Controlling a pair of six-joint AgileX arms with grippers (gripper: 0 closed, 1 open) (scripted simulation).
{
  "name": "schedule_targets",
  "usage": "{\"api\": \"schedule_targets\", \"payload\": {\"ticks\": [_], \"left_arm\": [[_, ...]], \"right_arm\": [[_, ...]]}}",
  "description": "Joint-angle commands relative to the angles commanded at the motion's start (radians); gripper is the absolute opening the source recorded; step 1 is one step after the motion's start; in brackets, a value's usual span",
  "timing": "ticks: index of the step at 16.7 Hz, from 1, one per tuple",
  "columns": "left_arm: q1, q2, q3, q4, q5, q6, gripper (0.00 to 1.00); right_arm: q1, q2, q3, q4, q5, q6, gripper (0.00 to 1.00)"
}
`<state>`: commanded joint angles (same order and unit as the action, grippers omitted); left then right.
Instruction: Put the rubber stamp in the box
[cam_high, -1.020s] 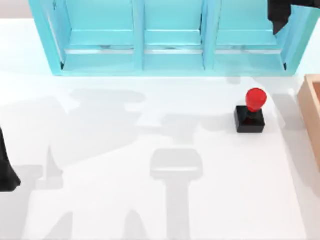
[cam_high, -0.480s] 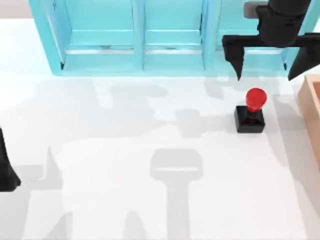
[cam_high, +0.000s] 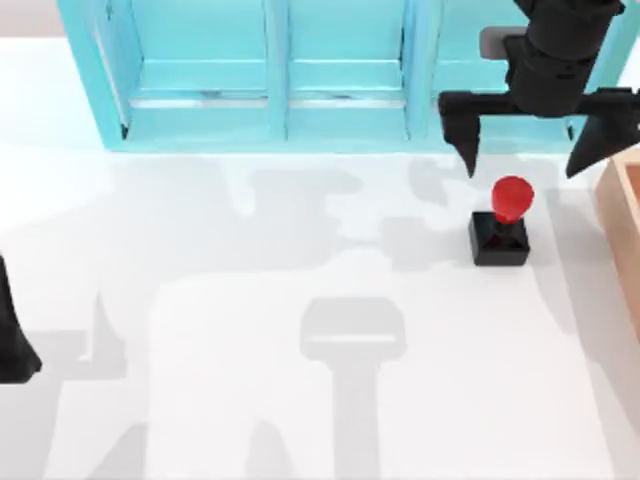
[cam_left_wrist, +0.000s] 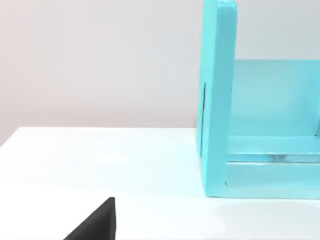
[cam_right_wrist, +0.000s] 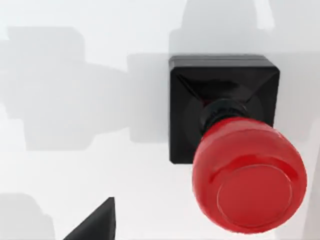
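The rubber stamp (cam_high: 502, 225) stands upright on the white tabletop (cam_high: 300, 300) toward its right side, black square base down and glossy red knob on top, touched by nothing. Just to its right, at the tabletop's right edge, runs the tan wall of the box (cam_high: 625, 215), apart from the stamp with a strip of bare surface between them. The right gripper (cam_high: 530, 155) hangs over the spot just behind the stamp, in front of the light-blue shelf unit (cam_high: 280, 90) that lines the back of the tabletop; its two dark fingers (cam_high: 465, 130) are spread wide, farther apart than the stamp's base is broad, and they hold nothing. Seen from the right wrist, the stamp (cam_right_wrist: 230, 150) sits below the camera, its red knob large and close, with one black fingertip (cam_right_wrist: 97, 225) poking in at the edge. The left arm (cam_high: 12, 335) sits parked at the tabletop's far left edge, well away from the stamp; I cannot tell how its fingers stand. From the left wrist, the shelf unit's end wall (cam_left_wrist: 217, 100) rises off the white surface.
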<state>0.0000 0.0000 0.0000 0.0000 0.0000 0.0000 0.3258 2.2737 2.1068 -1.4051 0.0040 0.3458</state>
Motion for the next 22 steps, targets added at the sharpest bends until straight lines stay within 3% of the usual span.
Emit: {"api": "schedule_targets", "payload": {"ticks": [5,11,22], "left_arm": [[0.000,0.000,0.000,0.000,0.000,0.000,1.00],[0.000,0.000,0.000,0.000,0.000,0.000,1.00],[0.000,0.000,0.000,0.000,0.000,0.000,1.00]], "right_arm": [[0.003,0.004,-0.232,0.238,0.000,0.004,1.00],[0.004,0.005,-0.273,0.279,0.000,0.004,1.00],[0.004,0.005,-0.273,0.279,0.000,0.004,0.17]]}}
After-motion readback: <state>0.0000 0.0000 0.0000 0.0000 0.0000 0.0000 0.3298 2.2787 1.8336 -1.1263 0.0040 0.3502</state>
